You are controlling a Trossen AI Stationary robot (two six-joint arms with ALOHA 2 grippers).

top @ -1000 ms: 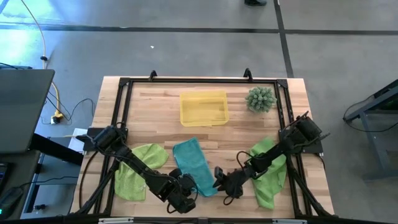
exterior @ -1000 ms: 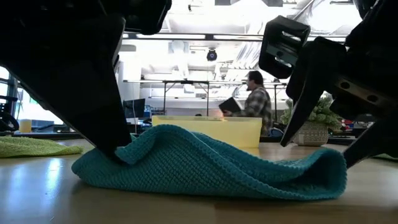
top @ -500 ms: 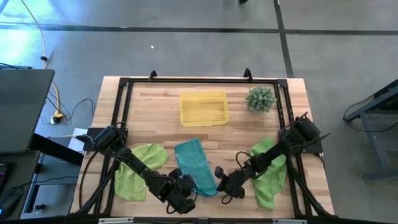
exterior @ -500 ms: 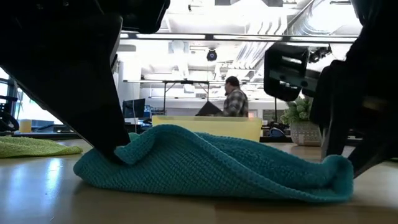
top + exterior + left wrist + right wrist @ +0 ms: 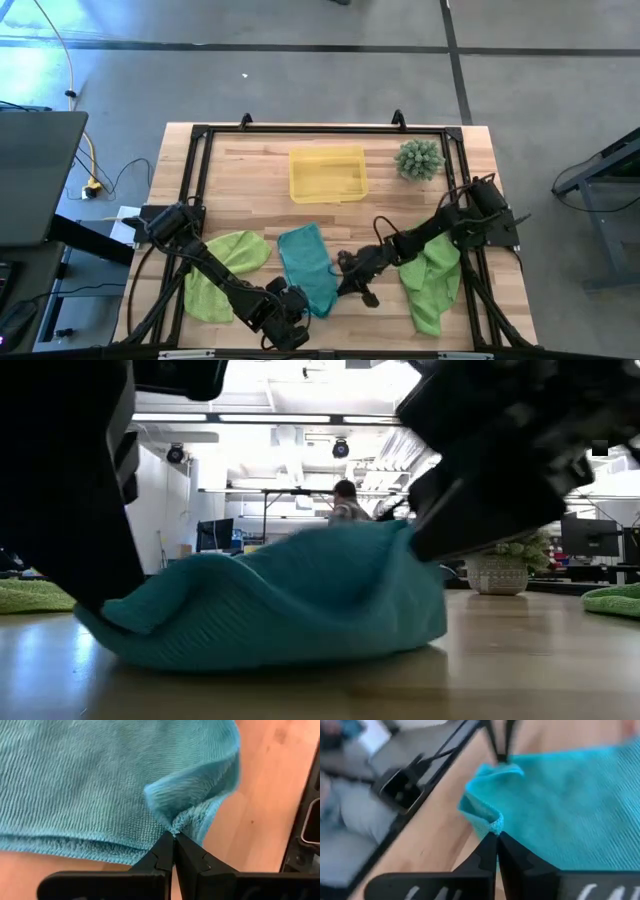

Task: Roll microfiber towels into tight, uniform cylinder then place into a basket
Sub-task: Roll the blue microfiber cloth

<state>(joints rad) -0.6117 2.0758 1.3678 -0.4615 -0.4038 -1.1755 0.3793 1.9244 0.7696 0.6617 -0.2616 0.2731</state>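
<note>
Far left on the tabletop [image 5: 250,160]: a lime-green towel [image 5: 222,270] lay flat, partly under the left arm. Left pincer [image 5: 173,836] sat low at the near edge, fingers pressed together on a bunched corner of the teal towel [image 5: 308,268]. Teal towel lay centre, near side of the tabletop, humped in the low view with its right end raised off the wood. Right pincer [image 5: 496,835] gripped that right-hand corner, fingers shut tight on a pinch of cloth. Yellow basket [image 5: 327,175] stood toward the far side, well apart from the teal towel. Spiky green plant [image 5: 419,159] stood right of the basket. Second lime-green towel [image 5: 432,280] lay crumpled at right, beneath the right arm
</note>
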